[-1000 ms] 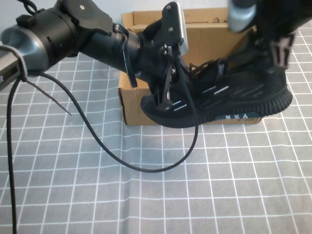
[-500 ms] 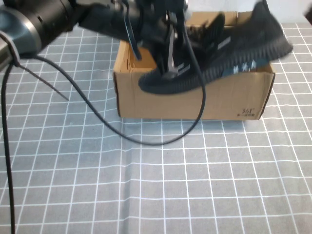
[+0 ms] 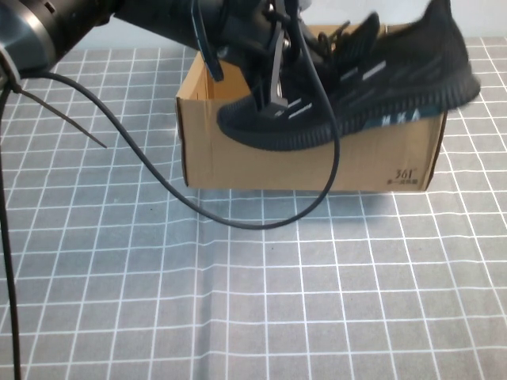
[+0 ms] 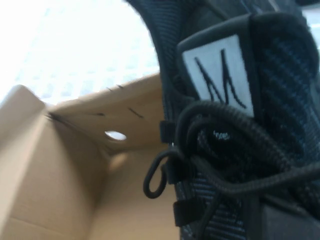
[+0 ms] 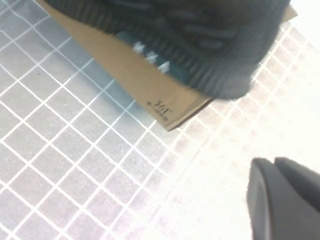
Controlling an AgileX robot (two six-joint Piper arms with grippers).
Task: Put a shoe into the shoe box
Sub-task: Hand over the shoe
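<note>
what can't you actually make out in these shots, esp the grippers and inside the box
- Left gripper: high view shows it at the shoe near the toe, but whether its fingers clamp it is hidden by its own body and the cable.
- Right gripper: right wrist view shows only a blurred dark part at the frame edge; out of frame in the high view.
- Shoe box floor: shoe covers it in the high view; left wrist view shows only one inside corner.
- Shoe heel: blurred in the high view.

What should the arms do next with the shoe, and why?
Probably lower it a little. The shoe hangs above the open box, sole over the front wall, laced upper held by the left gripper. The right gripper is away from the heel in its wrist view, so the left arm likely does the lowering.
</note>
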